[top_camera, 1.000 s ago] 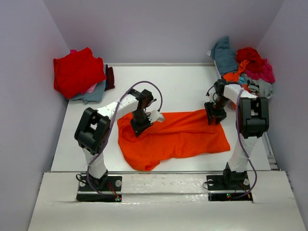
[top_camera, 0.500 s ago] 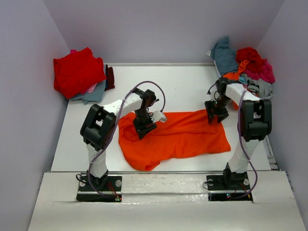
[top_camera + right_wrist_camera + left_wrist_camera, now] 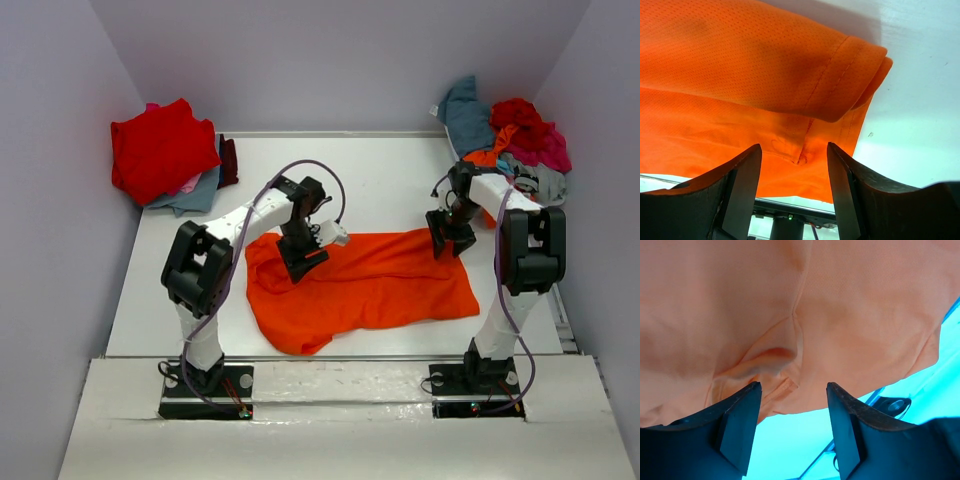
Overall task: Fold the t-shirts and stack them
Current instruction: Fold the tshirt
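A bright orange t-shirt (image 3: 370,280) lies folded lengthwise across the middle of the table. My left gripper (image 3: 303,258) hovers just over its back left part, open, with nothing between the fingers. In the left wrist view the orange cloth (image 3: 840,315) shows a small pinched crease just beyond the open left gripper (image 3: 792,387). My right gripper (image 3: 447,243) is open over the shirt's back right corner. The right wrist view shows the folded hem (image 3: 850,80) lying free beyond the open right gripper (image 3: 794,147).
A folded stack with a red t-shirt (image 3: 160,150) on top and a grey one (image 3: 190,195) beneath sits at the back left corner. A loose heap of teal, red, magenta and grey t-shirts (image 3: 510,135) fills the back right corner. Walls close in both sides.
My left gripper has opened and let go of the orange cloth, then drawn slightly toward the back. The right gripper has widened a little and barely moved.
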`<act>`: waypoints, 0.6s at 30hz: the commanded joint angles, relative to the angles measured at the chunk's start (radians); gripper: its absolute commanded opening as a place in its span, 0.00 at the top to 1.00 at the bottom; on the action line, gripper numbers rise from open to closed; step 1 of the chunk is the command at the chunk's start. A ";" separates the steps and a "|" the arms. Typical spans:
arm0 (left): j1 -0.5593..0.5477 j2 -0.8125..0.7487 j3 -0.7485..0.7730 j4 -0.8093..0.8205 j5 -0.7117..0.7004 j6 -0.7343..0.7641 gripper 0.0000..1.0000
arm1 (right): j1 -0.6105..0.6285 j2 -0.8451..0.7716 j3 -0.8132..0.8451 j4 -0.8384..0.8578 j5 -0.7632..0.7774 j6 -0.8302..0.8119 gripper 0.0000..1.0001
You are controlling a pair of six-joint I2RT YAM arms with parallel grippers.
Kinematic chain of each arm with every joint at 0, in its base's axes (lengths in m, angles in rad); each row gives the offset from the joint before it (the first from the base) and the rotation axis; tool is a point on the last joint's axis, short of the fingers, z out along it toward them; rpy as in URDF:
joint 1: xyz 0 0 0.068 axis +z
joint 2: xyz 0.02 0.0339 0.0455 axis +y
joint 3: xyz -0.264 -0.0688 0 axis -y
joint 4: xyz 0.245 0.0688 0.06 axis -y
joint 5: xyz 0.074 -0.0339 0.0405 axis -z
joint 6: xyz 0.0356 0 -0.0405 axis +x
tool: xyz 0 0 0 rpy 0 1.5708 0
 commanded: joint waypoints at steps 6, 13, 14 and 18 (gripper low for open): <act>0.037 -0.168 -0.001 0.030 -0.084 -0.103 0.32 | 0.001 -0.057 -0.018 -0.035 -0.042 -0.016 0.40; 0.126 -0.084 -0.035 0.096 -0.041 -0.120 0.32 | 0.001 -0.071 -0.047 -0.049 -0.046 -0.024 0.41; 0.136 -0.056 -0.030 0.104 -0.027 -0.120 0.32 | 0.001 -0.076 -0.054 -0.051 -0.048 -0.026 0.41; 0.163 0.021 -0.004 0.118 0.010 -0.117 0.32 | 0.001 -0.086 -0.097 -0.051 -0.051 -0.029 0.41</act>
